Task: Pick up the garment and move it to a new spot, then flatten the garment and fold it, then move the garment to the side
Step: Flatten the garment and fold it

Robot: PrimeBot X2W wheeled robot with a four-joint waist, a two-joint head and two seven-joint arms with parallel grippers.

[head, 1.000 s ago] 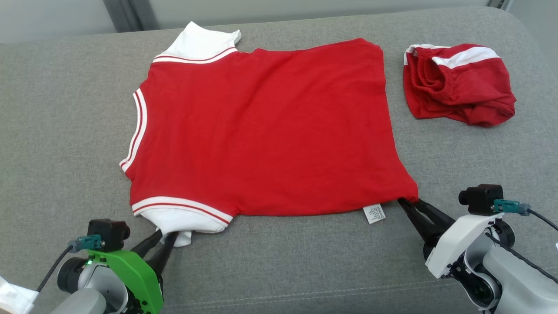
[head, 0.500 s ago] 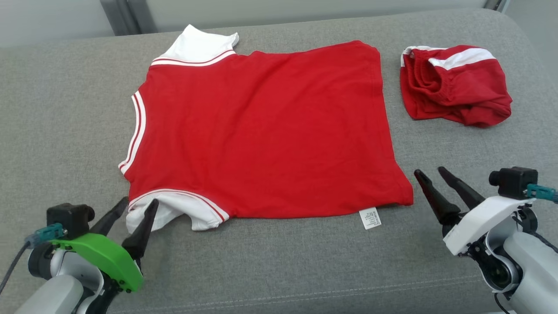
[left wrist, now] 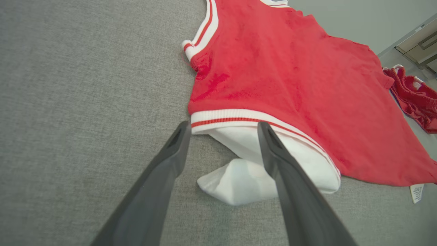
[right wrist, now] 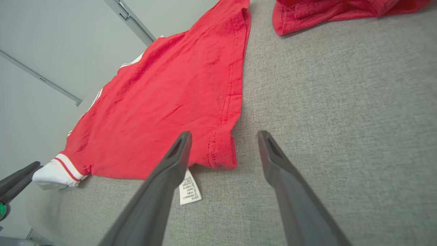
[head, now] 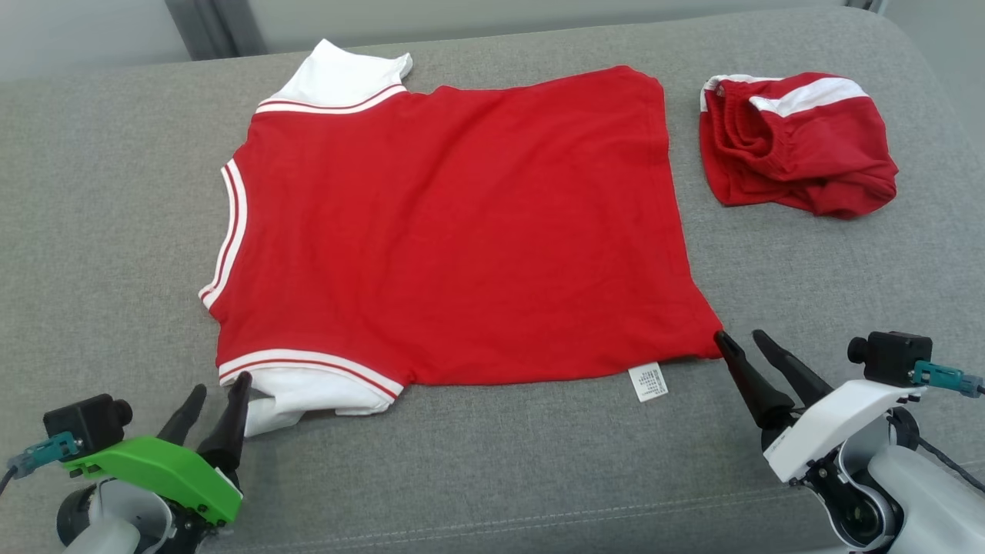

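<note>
Head view suggests flattening is nearly done: on the grey cushion [head: 115, 192] the red garment [head: 454, 231] lies spread, so the crumpled near white sleeve [head: 308, 388] should be smoothed before folding. Left claw [head: 222, 383] beside that sleeve and right claw [head: 739, 335] at the hem corner [head: 708, 345] both gape empty.

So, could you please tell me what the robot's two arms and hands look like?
Each hand has two long, dark, tapering fingers. The left hand has a bright green cover, the right hand a white cover. Each wrist carries a small black camera block with a teal plug and a dark cable. The wrist joints behind are rounded, pale grey and black.
</note>
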